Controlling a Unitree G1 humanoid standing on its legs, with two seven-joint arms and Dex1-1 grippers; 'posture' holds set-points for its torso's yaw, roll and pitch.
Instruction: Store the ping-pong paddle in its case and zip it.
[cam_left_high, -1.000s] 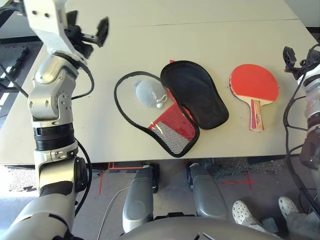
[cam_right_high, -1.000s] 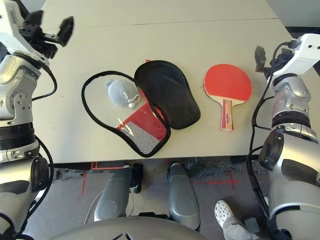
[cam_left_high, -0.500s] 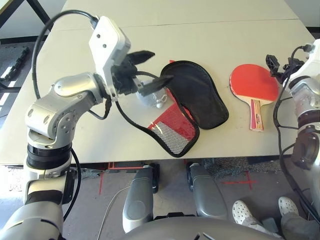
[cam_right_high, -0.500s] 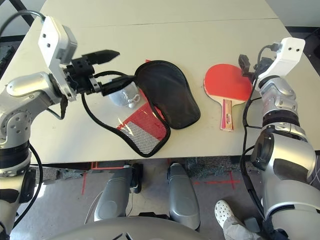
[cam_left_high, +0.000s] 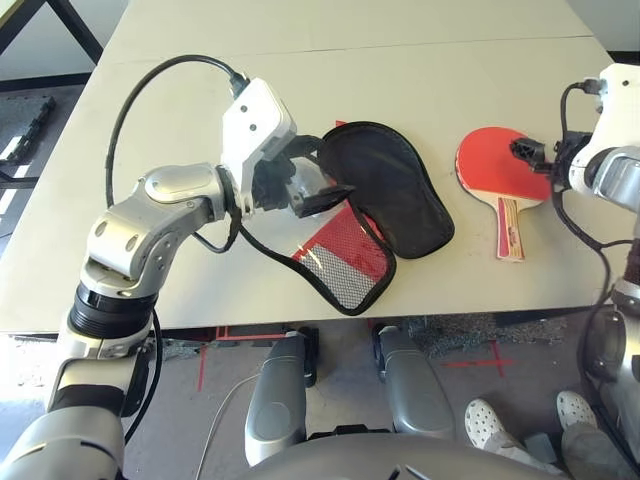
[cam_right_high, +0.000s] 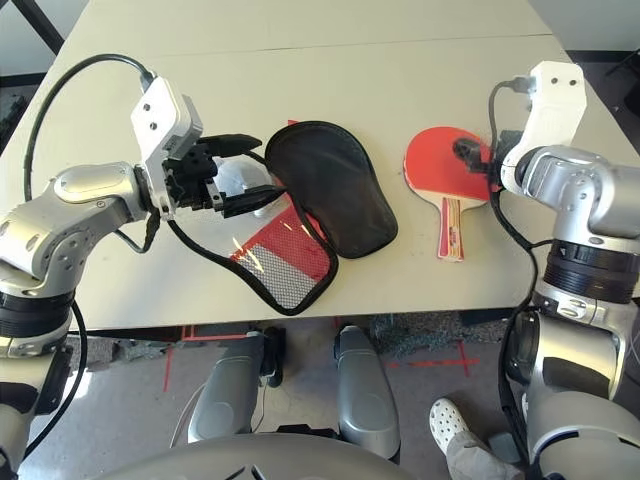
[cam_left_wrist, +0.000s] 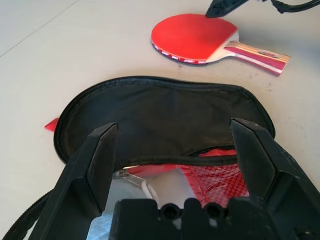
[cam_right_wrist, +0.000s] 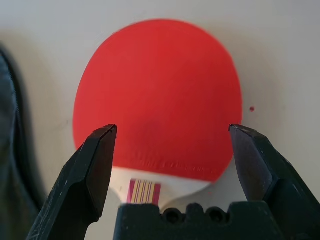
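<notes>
The ping-pong paddle (cam_left_high: 505, 172) lies flat on the counter (cam_left_high: 420, 70), red rubber face up, with its wooden handle pointing toward the robot's side of the counter. It rests to the right of the case (cam_left_high: 385, 195) and is not touching it. The case lies open at the middle of the counter: its black inner flap is spread flat, the red panel with the black mesh pocket (cam_left_high: 345, 262) lies toward the near edge, and the unzipped black zipper edging (cam_right_high: 200, 255) loops out to the left. A small grey-white pouch (cam_right_high: 235, 182) sits inside that loop. The right pincer (cam_right_wrist: 172, 145) hovers directly over the paddle blade with its fingers spread wide, gripping nothing. The left pincer (cam_left_wrist: 175, 150) is positioned over the left part of the case, above the pouch, with its fingers also spread apart and empty. A person's white shoes (cam_left_high: 520, 420) are visible on the floor below the counter's near right corner.
</notes>
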